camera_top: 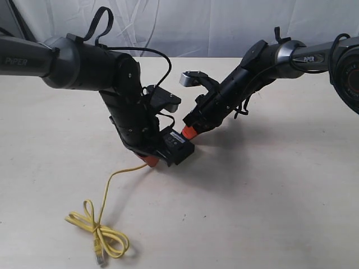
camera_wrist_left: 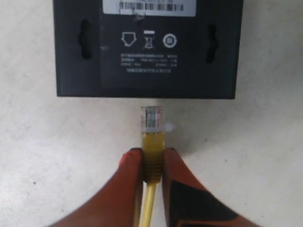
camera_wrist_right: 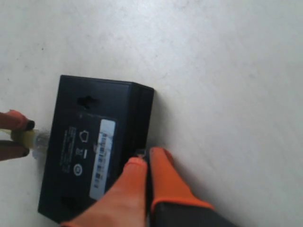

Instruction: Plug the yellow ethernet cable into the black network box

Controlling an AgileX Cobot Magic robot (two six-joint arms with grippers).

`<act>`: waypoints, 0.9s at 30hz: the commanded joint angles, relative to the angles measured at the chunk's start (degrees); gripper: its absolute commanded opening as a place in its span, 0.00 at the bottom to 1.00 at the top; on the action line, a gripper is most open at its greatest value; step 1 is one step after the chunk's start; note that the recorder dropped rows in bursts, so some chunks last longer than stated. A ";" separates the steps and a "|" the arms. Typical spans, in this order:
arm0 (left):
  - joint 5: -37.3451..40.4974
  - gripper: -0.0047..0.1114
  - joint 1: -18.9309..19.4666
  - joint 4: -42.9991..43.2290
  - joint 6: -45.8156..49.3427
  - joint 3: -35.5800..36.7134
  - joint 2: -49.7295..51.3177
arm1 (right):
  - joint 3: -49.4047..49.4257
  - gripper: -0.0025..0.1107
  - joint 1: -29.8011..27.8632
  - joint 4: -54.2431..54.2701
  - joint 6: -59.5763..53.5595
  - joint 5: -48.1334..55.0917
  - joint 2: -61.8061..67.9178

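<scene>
The clear plug [camera_wrist_left: 152,117] of the yellow ethernet cable [camera_wrist_left: 152,144] sits just beyond my left hand [camera_wrist_left: 152,158], which is clamped on its boot so the tip aims square at the black network box [camera_wrist_left: 142,71], near but not touching. My right hand [camera_wrist_right: 144,158], fingers together, presses the box's far side, I judge to brace it on the tabletop [camera_top: 280,196] against the push

Bright even light, soft shadows, wrist cams blurry.

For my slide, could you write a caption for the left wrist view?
Left jaws shut on the yellow ethernet cable, its clear plug facing the black network box, not yet inserted.
</scene>
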 commanded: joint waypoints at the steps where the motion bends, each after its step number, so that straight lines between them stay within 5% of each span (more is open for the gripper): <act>1: -0.96 0.04 -2.25 0.55 -0.92 -0.22 0.77 | 0.37 0.01 0.37 -3.79 -0.11 0.67 0.90; 27: -5.09 0.04 -2.60 2.03 -3.40 -0.22 1.18 | 0.37 0.01 0.37 -3.79 0.10 0.49 0.90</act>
